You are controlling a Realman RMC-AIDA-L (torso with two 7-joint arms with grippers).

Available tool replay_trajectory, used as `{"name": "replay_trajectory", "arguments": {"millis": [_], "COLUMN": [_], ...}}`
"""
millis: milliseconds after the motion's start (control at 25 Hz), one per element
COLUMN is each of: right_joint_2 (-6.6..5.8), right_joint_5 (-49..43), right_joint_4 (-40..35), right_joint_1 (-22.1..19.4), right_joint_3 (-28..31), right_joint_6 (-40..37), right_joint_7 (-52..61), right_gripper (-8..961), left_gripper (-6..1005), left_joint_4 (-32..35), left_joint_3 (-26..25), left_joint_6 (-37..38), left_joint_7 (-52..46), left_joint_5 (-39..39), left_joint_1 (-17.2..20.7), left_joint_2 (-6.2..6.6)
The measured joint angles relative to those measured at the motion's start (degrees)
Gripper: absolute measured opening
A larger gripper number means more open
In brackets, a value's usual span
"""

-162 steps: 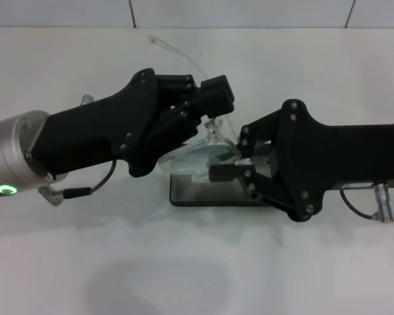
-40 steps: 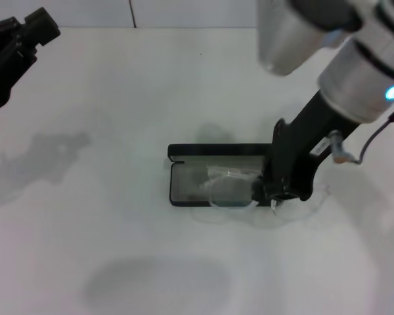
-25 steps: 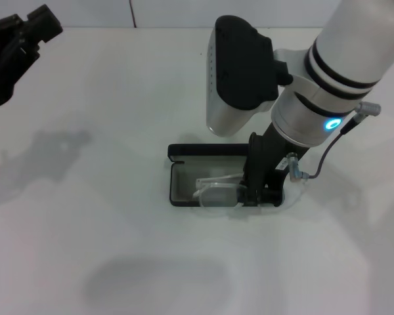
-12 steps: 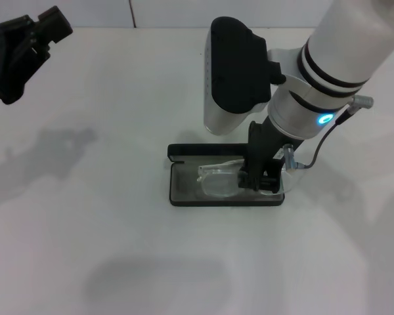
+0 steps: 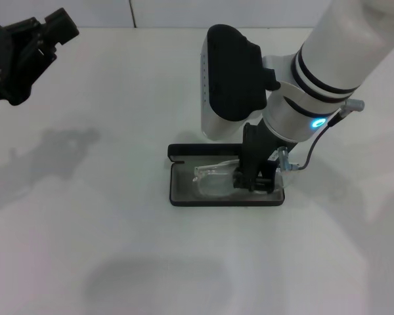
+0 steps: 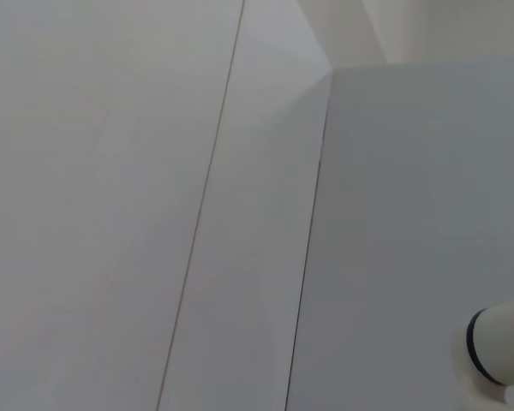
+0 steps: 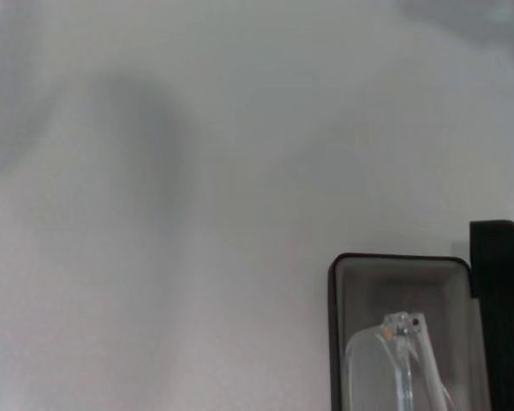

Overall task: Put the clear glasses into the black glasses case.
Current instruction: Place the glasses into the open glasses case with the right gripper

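The black glasses case [image 5: 217,202] lies open at the table's centre, grey lining up, its lid [image 5: 203,149] standing along the far side. The clear glasses [image 5: 212,182] lie tilted in the tray, one end raised. My right gripper [image 5: 253,183] points straight down over the case's right half, shut on the right end of the glasses. In the right wrist view the case [image 7: 332,342] shows its left end, with the glasses [image 7: 385,361] inside. My left gripper [image 5: 47,26] hovers nearly shut at the far left, away from the case.
The white right arm [image 5: 315,72] and its black-and-white elbow housing [image 5: 230,72] rise above the case's far right side. A white tabletop [image 5: 118,249] surrounds the case. The left wrist view shows only pale wall panels and a bit of white arm [image 6: 501,353].
My right gripper has carried the glasses leftward and down, from hanging past the case's right end to lying within the tray. The left gripper moved out to the far left.
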Motion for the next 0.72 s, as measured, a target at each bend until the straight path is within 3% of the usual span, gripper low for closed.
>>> {"name": "replay_trajectory", "arguments": {"millis": [720], "right_joint_2": [0.0], "right_joint_5": [3.5], "right_joint_4": [3.9], "right_joint_1": [0.2], "right_joint_3": [0.4], "right_joint_6": [3.6], "right_joint_7": [-2.5], "right_gripper": [87], "left_gripper": [73], "left_joint_4": [-0.2], "left_joint_3": [0.0], "left_joint_6": [0.0], "left_joint_7": [0.6], "left_joint_5": [-0.1], "left_joint_1": [0.4], "left_joint_2": [-0.49]}}
